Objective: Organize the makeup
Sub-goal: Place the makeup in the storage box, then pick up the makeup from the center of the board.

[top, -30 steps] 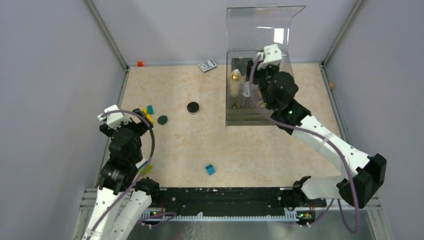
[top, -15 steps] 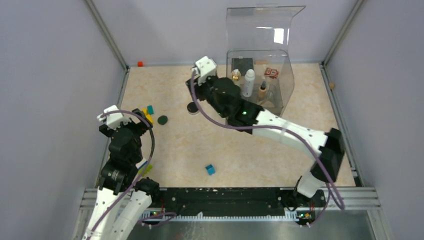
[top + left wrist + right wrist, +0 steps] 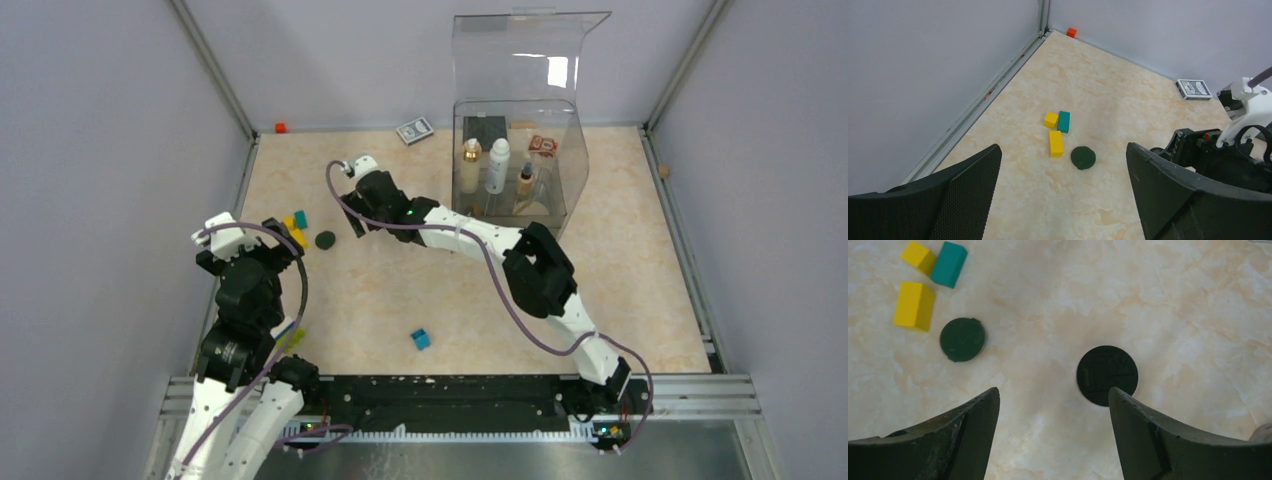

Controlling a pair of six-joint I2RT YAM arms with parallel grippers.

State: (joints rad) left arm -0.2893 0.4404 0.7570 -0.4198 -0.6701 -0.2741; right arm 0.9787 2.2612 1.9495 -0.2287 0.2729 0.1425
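Your left claw (image 3: 1063, 148) gapes wide over the counter (image 3: 1118, 95). Beyond its fingers lie a dark green disc (image 3: 1083, 157), a yellow block (image 3: 1055, 143) just left of it, and farther off a smaller yellow block (image 3: 1050, 120) beside a teal block (image 3: 1063, 121). A card box (image 3: 1194, 89) lies far right.

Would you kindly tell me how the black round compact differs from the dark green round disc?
The black round compact shows faint markings on top; the dark green round disc is plain. The compact looks larger than the disc. The compact lies alone before the open right end effector; the disc sits beside a yellow block. Both are round and lie flat on the table.
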